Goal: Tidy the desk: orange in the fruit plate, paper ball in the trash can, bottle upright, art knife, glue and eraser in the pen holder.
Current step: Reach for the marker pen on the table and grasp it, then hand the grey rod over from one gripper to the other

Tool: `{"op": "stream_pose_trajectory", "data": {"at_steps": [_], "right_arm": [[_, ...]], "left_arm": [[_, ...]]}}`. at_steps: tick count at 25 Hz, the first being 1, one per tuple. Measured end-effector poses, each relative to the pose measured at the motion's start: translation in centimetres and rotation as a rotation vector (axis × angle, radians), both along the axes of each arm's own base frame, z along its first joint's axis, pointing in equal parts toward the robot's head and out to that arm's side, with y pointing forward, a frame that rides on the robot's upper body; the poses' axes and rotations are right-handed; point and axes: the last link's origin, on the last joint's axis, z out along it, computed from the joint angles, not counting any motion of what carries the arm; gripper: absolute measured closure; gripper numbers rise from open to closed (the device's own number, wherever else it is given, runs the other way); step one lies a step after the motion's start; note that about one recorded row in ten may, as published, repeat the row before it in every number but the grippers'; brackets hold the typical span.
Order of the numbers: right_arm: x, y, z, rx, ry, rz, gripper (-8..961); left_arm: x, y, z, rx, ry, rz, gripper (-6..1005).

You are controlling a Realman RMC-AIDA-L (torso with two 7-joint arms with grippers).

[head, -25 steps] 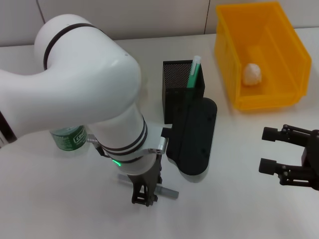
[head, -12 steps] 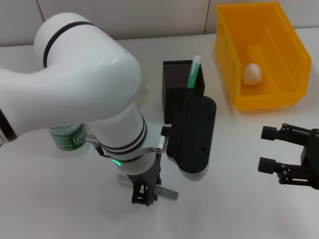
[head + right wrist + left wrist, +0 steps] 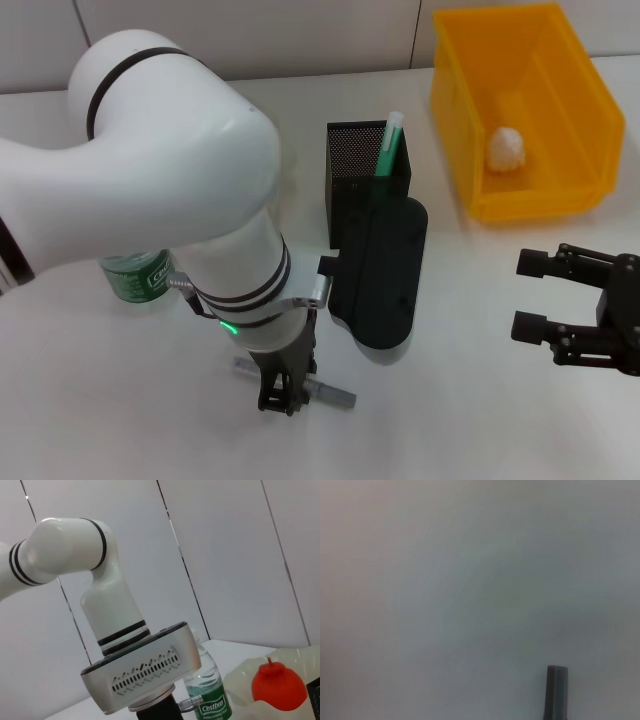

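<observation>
- Now my left gripper [image 3: 282, 400] is down at the table's near edge, its fingers still closing around a grey stick [image 3: 330, 393] that lies flat on the table; I take this for the art knife or the glue, I cannot tell which.
- Compared with a second ago, the left wrist has shifted slightly toward me and the stick's free end has moved with it, but I judge the grip is still closing and has not yet taken hold.
- My left wrist view shows only bare table and one end of the stick [image 3: 556, 692], so I cannot check the finger contact there.
- The pen holder [image 3: 366, 180] stands upright near the table's middle, with a green stick [image 3: 388, 145] already leaning inside; that is where this stick should go next.
- The black flat thing just beside the holder is part of my left wrist and moves with the arm.
- The paper ball [image 3: 506, 148] sits in the trash can [image 3: 580, 110] at the far right corner: done.
- The bottle [image 3: 137, 275] stands at the left behind my arm, and the right wrist view shows the orange [image 3: 278, 687] in the fruit plate [image 3: 240, 680].
- My right gripper [image 3: 535, 307] hangs open and idle at the right edge.
- I cannot see the eraser.
</observation>
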Motion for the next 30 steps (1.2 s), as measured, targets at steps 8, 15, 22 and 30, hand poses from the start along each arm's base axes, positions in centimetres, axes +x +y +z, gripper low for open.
{"op": "stream_pose_trajectory", "data": {"at_steps": [8, 15, 22, 30], "right_arm": [[-0.01, 0.20, -0.05, 0.004, -0.002, -0.003, 139], [-0.18, 0.45, -0.06, 0.003, -0.003, 0.004, 139], [-0.32, 0.62, -0.19, 0.000, -0.003, 0.008, 139], [-0.32, 0.75, -0.32, -0.006, 0.001, 0.005, 139]], "left_arm": [[-0.03, 0.02, 0.01, 0.000, 0.000, 0.000, 721], [-0.38, 0.04, -0.01, -0.001, 0.010, 0.007, 792], [-0.44, 0.16, 0.12, 0.002, 0.007, 0.031, 833], [-0.10, 0.01, 0.21, 0.002, 0.001, 0.033, 840]]}}
